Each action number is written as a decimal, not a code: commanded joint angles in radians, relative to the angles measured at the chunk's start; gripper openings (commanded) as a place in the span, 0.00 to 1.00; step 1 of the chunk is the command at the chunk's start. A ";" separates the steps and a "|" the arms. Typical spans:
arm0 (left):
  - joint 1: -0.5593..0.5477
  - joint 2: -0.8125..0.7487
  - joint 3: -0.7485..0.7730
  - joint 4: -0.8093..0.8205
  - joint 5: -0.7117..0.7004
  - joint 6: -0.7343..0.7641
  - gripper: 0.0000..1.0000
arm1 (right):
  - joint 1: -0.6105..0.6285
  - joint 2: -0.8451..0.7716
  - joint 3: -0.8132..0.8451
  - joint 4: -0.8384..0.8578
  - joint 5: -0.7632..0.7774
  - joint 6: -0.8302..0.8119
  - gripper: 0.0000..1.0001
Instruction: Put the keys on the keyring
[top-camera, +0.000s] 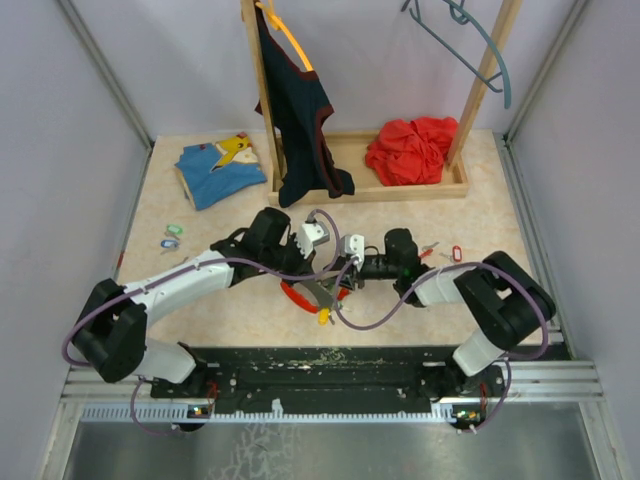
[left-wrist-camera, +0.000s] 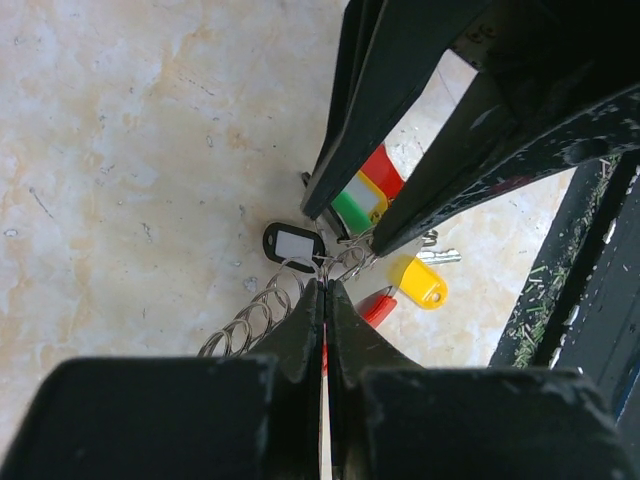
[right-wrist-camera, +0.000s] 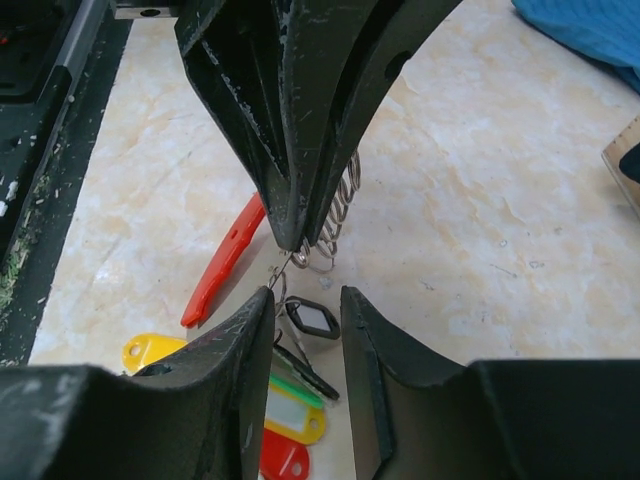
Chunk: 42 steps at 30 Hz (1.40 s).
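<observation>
My left gripper (left-wrist-camera: 325, 286) is shut, pinching the thin wire of the keyring (left-wrist-camera: 347, 262) well above the table. A silver spring coil (left-wrist-camera: 243, 324) hangs from it. On or beside the ring are a black tag (right-wrist-camera: 312, 318), a green-and-yellow tag (right-wrist-camera: 296, 408), a red tag (right-wrist-camera: 286, 460) and a yellow tag (left-wrist-camera: 420, 283) with its silver key (left-wrist-camera: 441, 256). My right gripper (right-wrist-camera: 305, 300) faces the left one, open, its left finger against the ring wire and the black tag below the gap. In the top view both grippers (top-camera: 320, 288) (top-camera: 343, 278) meet mid-table.
A red plastic lever (right-wrist-camera: 225, 258) lies beside the ring. Loose keys with green (top-camera: 175, 230) and blue (top-camera: 170, 243) tags lie left, one with a red tag (top-camera: 456, 253) right. A wooden rack (top-camera: 400, 190) with a dark garment (top-camera: 300, 110) and red cloth (top-camera: 412, 148) stands behind; blue clothing (top-camera: 218, 170) lies back left.
</observation>
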 joint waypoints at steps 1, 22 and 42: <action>-0.007 -0.021 0.037 -0.017 0.044 0.032 0.00 | -0.005 0.044 0.055 0.106 -0.087 0.004 0.32; -0.018 0.013 0.039 0.006 0.068 0.044 0.00 | -0.005 0.180 0.084 0.285 -0.193 0.137 0.14; 0.012 -0.226 -0.442 0.702 -0.056 -0.300 0.37 | -0.005 0.207 0.022 0.447 -0.065 0.266 0.00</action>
